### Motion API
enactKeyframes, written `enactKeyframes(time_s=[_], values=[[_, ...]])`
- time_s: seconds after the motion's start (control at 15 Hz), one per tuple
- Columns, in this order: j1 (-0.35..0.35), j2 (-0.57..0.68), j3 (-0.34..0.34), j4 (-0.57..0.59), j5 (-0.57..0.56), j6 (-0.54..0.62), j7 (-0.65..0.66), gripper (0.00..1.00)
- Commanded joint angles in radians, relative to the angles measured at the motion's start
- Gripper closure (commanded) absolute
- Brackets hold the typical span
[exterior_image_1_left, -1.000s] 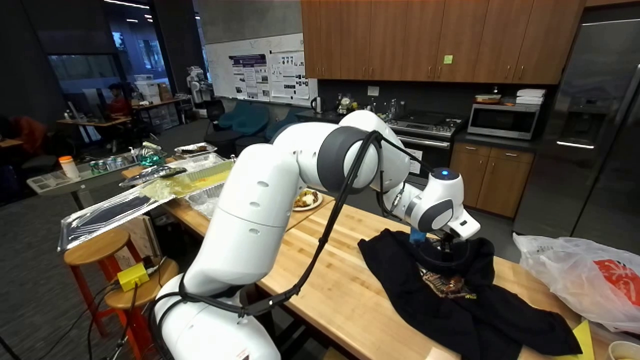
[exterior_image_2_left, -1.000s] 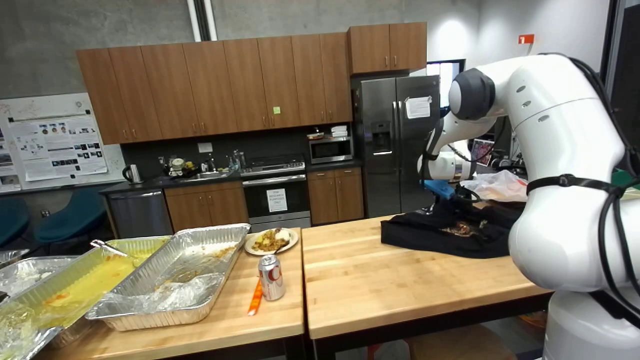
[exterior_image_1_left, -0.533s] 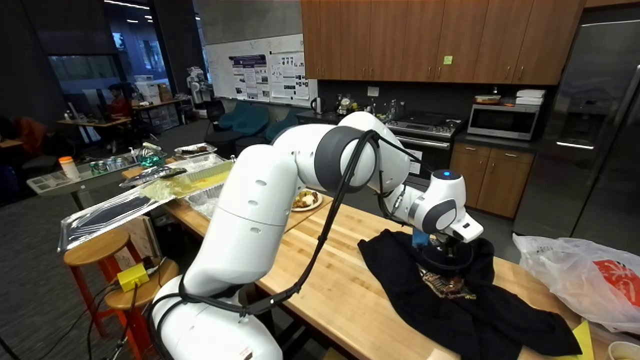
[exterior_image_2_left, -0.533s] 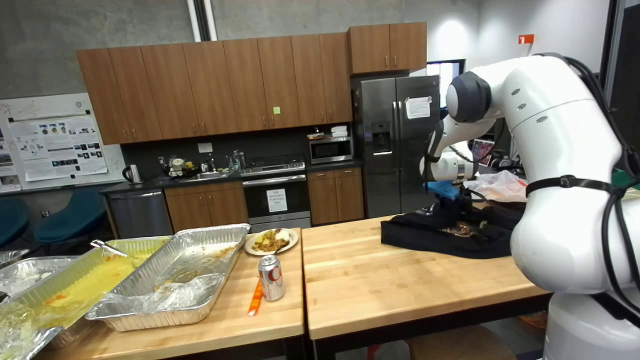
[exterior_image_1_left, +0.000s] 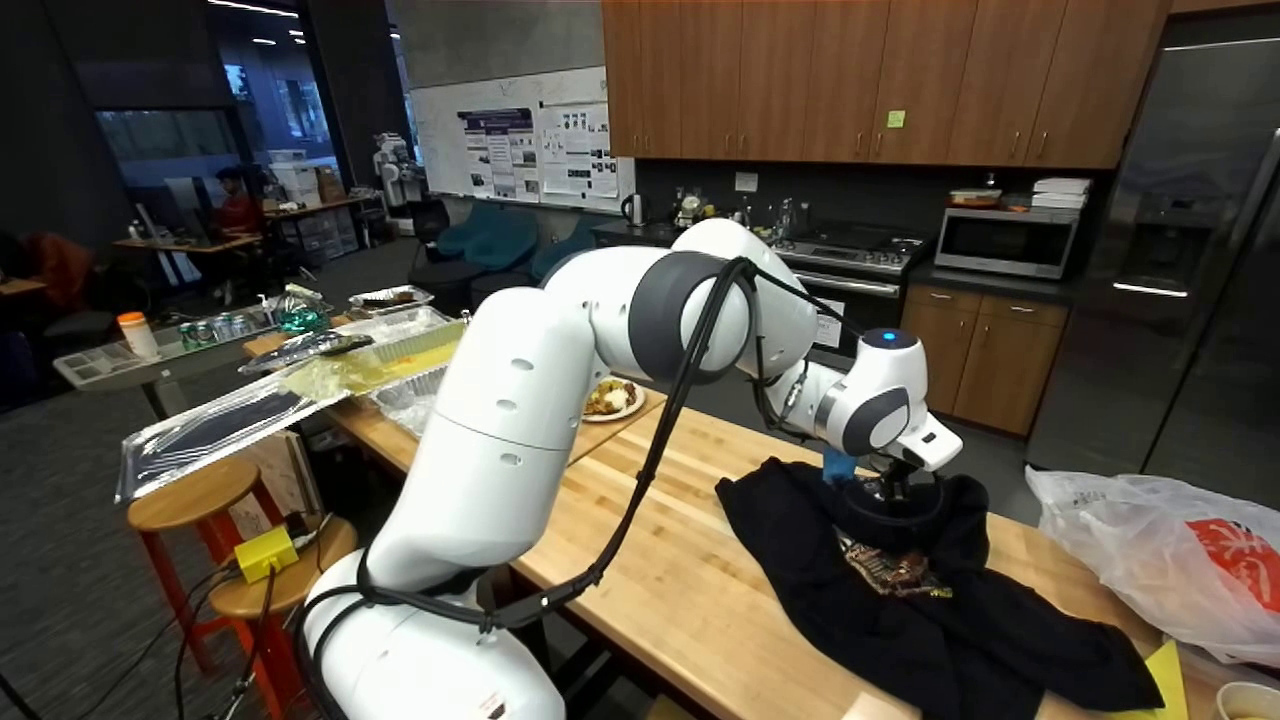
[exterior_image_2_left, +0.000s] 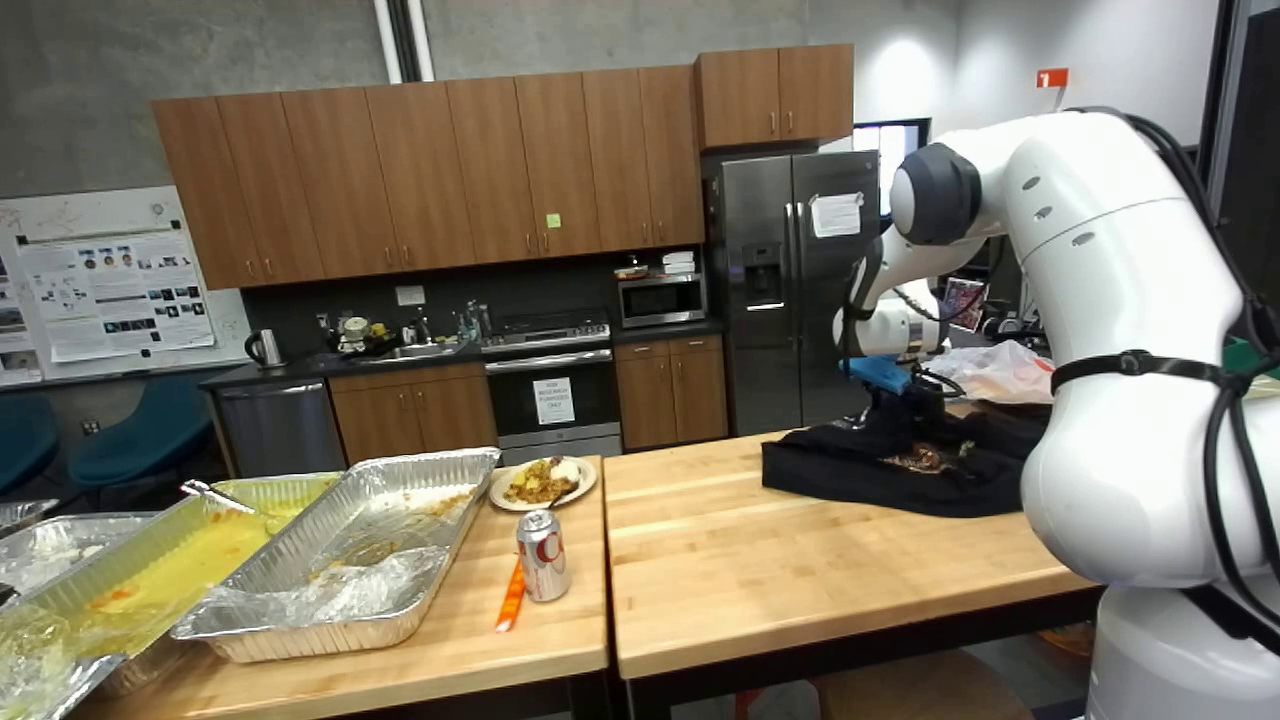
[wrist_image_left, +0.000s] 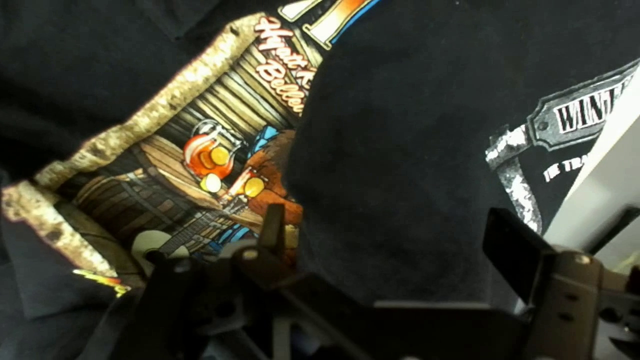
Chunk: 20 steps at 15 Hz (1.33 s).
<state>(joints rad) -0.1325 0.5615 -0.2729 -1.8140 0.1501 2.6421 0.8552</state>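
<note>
A black garment (exterior_image_1_left: 960, 640) with a coloured picture print lies rumpled on the wooden table (exterior_image_1_left: 640, 590). It also shows in the other exterior picture (exterior_image_2_left: 870, 475) and fills most of the wrist view (wrist_image_left: 390, 125), where grey-white lettering shows at the right. My gripper (wrist_image_left: 390, 232) is open, its two black fingers wide apart. A raised fold of the black cloth shows between and beyond the fingers; I cannot tell whether they touch it. In an exterior view the gripper (exterior_image_1_left: 893, 484) is low over the collar end of the garment, its fingertips partly hidden by the cloth.
A white plastic bag (exterior_image_1_left: 1130, 545) lies right of the garment, with yellow paper (exterior_image_1_left: 1168, 680) and a cup (exterior_image_1_left: 1248, 703) near the corner. A food plate (exterior_image_2_left: 507, 502), a can (exterior_image_2_left: 545, 560) and foil trays (exterior_image_2_left: 300, 640) stand on the adjoining table.
My gripper dips slightly toward the cloth by half a second ago, then rises a little and shifts slightly left in an exterior view. The garment stays nearly the same.
</note>
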Motion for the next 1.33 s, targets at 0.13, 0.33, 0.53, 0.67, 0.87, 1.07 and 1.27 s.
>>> enactKeyframes(time_s=[0.13, 0.33, 0.53, 0.67, 0.87, 1.07, 1.27], values=[[-0.017, 0.038, 0.039, 0.051, 0.034, 0.032, -0.045, 0.00], [-0.020, 0.081, 0.040, 0.086, 0.041, 0.039, -0.052, 0.00], [-0.022, 0.103, 0.036, 0.107, 0.047, 0.024, -0.049, 0.00], [-0.020, 0.099, 0.033, 0.100, 0.043, 0.023, -0.054, 0.25], [-0.022, 0.100, 0.031, 0.110, 0.044, 0.018, -0.059, 0.39], [-0.020, 0.099, 0.030, 0.122, 0.041, 0.018, -0.061, 0.63], [-0.016, 0.098, 0.030, 0.130, 0.042, 0.019, -0.056, 0.87]])
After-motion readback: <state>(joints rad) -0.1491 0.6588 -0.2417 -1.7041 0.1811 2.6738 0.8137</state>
